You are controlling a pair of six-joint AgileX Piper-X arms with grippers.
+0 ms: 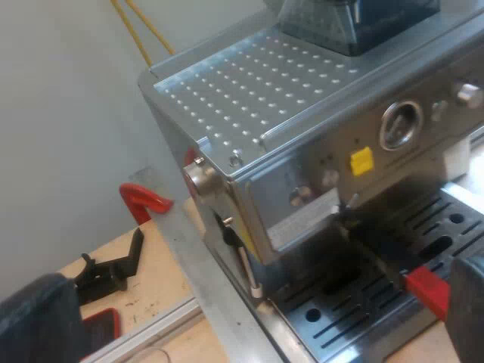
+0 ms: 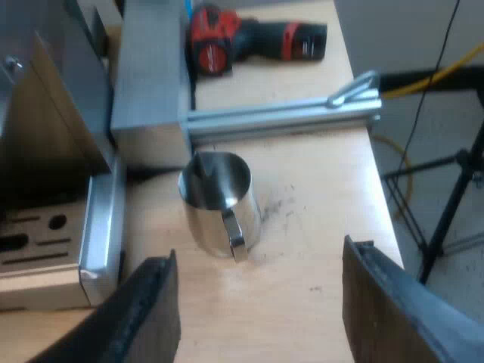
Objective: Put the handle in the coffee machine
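We see the handle (image 1: 397,270) at the machine (image 1: 302,151) front, left gripper (image 1: 257,276) and right gripper (image 2: 259,255) both gaping empty; next, grip and twist it.

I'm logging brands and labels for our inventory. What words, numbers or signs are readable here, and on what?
No text can be read.
Yellow sticker on the espresso machine: blurred.
Pale label on its front: blurred.
Round gauge: marks too small.
Red drill: nothing legible.

Right claw (image 2: 261,314), two broad matte black fingers (image 2: 147,314), left claw (image 1: 249,321) likewise dark
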